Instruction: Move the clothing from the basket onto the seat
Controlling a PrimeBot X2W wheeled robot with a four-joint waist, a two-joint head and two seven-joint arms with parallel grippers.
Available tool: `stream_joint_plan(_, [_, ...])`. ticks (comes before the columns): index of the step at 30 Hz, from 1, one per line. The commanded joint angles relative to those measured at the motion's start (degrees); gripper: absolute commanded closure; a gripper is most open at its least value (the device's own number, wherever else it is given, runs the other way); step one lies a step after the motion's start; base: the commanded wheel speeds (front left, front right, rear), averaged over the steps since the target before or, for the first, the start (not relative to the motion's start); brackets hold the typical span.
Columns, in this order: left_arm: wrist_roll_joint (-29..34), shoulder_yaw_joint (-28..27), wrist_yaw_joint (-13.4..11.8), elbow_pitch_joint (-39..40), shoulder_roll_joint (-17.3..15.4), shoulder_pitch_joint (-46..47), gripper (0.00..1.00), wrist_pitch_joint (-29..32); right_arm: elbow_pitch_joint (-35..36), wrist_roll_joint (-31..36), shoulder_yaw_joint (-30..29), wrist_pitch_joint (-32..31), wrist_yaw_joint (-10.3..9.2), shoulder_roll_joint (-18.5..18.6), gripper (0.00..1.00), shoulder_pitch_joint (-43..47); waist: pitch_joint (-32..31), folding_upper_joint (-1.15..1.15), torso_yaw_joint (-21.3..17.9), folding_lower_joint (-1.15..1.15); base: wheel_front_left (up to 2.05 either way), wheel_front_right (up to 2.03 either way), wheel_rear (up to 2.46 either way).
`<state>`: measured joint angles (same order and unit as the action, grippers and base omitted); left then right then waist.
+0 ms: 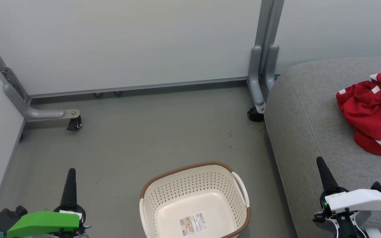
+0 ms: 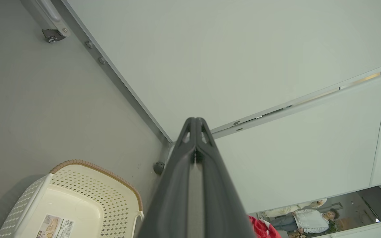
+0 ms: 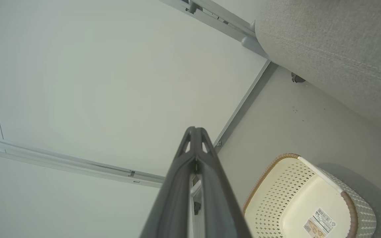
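A: Red clothing (image 1: 372, 112) with white trim lies in a crumpled heap on the grey fabric seat (image 1: 309, 138), toward its right side. Is anything left in the basket?

B: Nothing I can see. The cream perforated basket (image 1: 190, 186) stands upright on the floor (image 1: 137, 138), just beside the seat's edge. Its bottom shows bare plastic and a sticker (image 1: 193, 223).

A: And the end effectors?

B: The left end effector (image 1: 71, 177) hangs over the floor to the left of the basket, fingers pressed together, gripping nothing. The right end effector (image 1: 322, 170) is above the front of the seat, likewise closed and empty, well apart from the heap.

A: So the transfer looks finished to me.

B: I'd judge so too. What remains is a check. The head view cuts off the basket's near corners, but both wrist views show most of its bottom bare.

A: Is the heap one piece or two?

B: I can't tell, it's too bunched. It sits well in from the seat's rounded edge, so I doubt it will slide off.

A: Then any arm motion should pass clear of the cloth, so a fingertip doesn't snag a fold and drag it down.

B: Agreed, and clear of the basket's handle (image 1: 241, 188) too.
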<state>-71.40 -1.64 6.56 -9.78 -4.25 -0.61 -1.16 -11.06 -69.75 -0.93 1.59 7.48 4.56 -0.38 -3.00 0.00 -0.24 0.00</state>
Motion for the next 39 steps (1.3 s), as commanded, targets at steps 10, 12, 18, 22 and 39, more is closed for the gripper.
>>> stream_joint_plan(10, [-6.0, -0.95, 0.47, -0.87, -0.29, 2.86, 1.0, 1.56, -0.56, -6.49, -0.94, -1.57, 0.03, 0.35, 1.0, -2.36, 0.65, 0.0, 0.05, 0.0, 0.0, 0.0, 0.0])
stream_joint_plan(12, [-6.99, -1.07, 0.52, -1.01, -0.28, 3.21, 1.0, 1.8, -0.69, -7.55, -1.06, -1.85, 0.03, 0.34, 1.0, -2.66, 0.77, 0.0, 0.06, 0.0, 0.0, 0.0, 0.0])
stream_joint_plan(18, [-9.77, -1.39, 0.62, -1.65, -0.23, 3.82, 1.0, 2.62, -1.1, -10.58, -1.45, -2.66, 0.03, 0.29, 1.0, -3.11, 1.14, 0.0, 0.09, 0.0, 0.0, 0.0, 0.0])
stream_joint_plan(22, [-11.58, -1.63, 0.66, -2.06, -0.2, 4.46, 1.0, 3.15, -1.34, -12.65, -1.74, -3.23, 0.03, 0.26, 1.0, -3.69, 1.41, 0.0, 0.11, 0.0, 0.0, 0.0, 0.0])
stream_joint_plan(39, [-18.42, -2.71, 0.97, -3.42, -0.02, 6.24, 1.0, 5.21, -2.34, -20.12, -2.88, -5.31, 0.02, 0.06, 1.0, -5.07, 2.45, 0.0, 0.19, 0.0, 0.0, 0.0, 0.0])
